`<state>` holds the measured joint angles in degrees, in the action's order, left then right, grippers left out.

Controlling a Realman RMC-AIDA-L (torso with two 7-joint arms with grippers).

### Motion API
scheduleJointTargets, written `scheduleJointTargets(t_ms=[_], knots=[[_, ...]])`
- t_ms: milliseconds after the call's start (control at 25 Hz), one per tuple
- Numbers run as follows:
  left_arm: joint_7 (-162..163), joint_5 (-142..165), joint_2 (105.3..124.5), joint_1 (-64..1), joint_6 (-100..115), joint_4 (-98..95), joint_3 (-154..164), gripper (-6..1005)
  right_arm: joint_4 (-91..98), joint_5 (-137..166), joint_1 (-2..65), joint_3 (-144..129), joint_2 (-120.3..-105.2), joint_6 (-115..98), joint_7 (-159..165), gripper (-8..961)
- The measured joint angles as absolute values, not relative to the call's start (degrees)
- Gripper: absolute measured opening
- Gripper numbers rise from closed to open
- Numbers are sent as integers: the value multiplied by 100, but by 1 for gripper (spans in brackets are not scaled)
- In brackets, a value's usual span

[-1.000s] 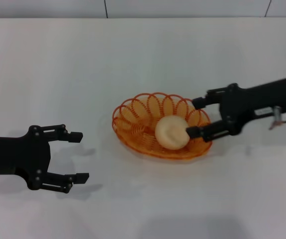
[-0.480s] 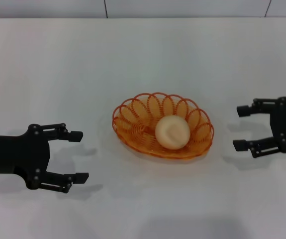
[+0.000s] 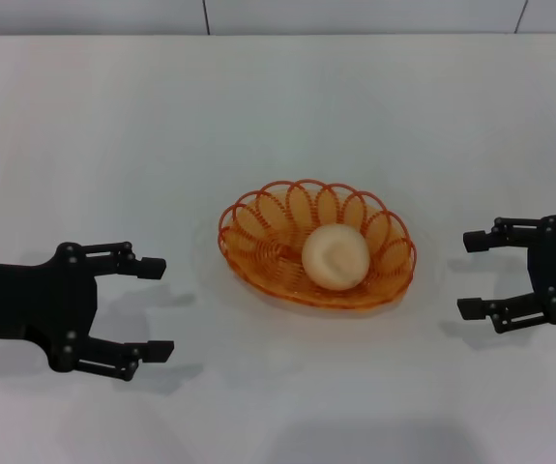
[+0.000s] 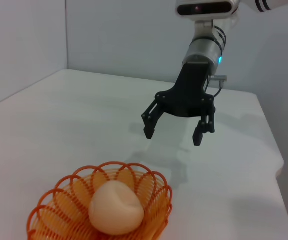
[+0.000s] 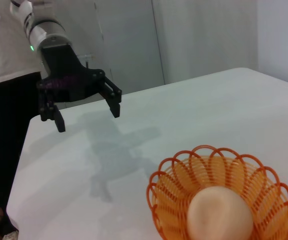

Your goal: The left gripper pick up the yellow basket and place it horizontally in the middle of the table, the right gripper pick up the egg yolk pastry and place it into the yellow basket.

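Note:
The yellow basket (image 3: 258,232) lies flat near the middle of the white table (image 3: 278,116). The egg yolk pastry (image 3: 336,257) sits inside it, toward its right side. My left gripper (image 3: 157,309) is open and empty, hovering left of the basket. My right gripper (image 3: 471,275) is open and empty, right of the basket and clear of it. The left wrist view shows the basket (image 4: 63,197), the pastry (image 4: 115,207) and the right gripper (image 4: 174,134). The right wrist view shows the basket (image 5: 171,187), the pastry (image 5: 219,215) and the left gripper (image 5: 87,116).
The table's far edge meets a pale wall (image 3: 355,14) at the back. A person in a white top and dark trousers (image 5: 3,65) stands beyond the table behind the left arm.
My right gripper let go of the pastry in the basket, opened and drew back to the right, clear of the basket. My left gripper stayed almost still.

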<state>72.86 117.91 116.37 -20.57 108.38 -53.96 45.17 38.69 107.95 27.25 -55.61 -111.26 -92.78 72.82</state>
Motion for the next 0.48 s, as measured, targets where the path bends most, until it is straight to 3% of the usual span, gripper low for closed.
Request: scheduleJointTargets(t_ms=[480], knots=[[7363,11852,11611,-2358,10662,-5123,4517,890,3858,10810,2742,-5554,-11178,-9243,7251,886]])
